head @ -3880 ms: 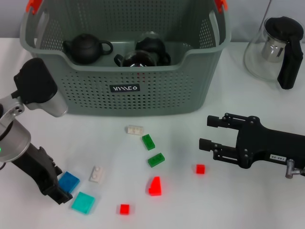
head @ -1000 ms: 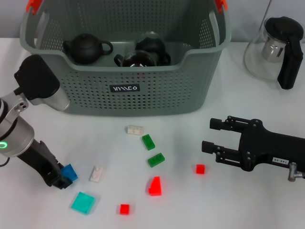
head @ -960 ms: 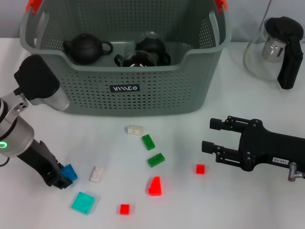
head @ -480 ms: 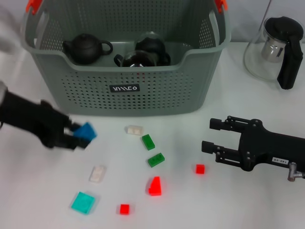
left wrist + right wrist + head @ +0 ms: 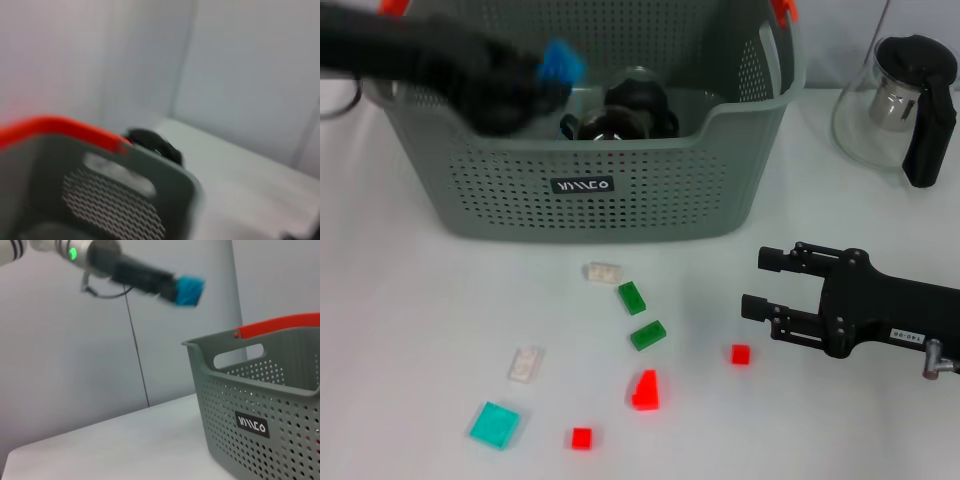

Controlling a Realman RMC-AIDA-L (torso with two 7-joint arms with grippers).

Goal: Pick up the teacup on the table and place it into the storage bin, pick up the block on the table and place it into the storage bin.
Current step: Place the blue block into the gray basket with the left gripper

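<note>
From the head view, the left gripper (image 5: 535, 75) is clenched on the blue block (image 5: 561, 63) and hangs high in front of the storage bin (image 5: 585, 185), left of its middle. The block sits at the gripper's tip, toward the bin's middle, and its long axis cannot be made out through the blur. The left arm reaches in from the left, high and short of the opening. The relation that matters is horizontal: the block is higher than the rim but still short of the bin's open interior, so a release here would likely drop it outside, not beside the dark teapot (image 5: 635, 108) (it is already in there). The right gripper (image 5: 760, 283) is parked low over the worktop toward the right edge, its fingers spread and holding nothing. Loose blocks lie on the worktop in front of the bin, among them a green block (image 5: 631, 297) and a teal block (image 5: 494, 424); a glass pitcher (image 5: 895, 100) stands near the far right corner.

The left wrist view shows the bin's rim and its orange-red handle (image 5: 55, 127), with perforated wall below; no fingers appear.

The right wrist view sees the left gripper (image 5: 172, 287) from the side, raised well above the bin's rim (image 5: 220, 347) and short of it on the near side, the blue block (image 5: 189, 290) gripped at its end.
</note>
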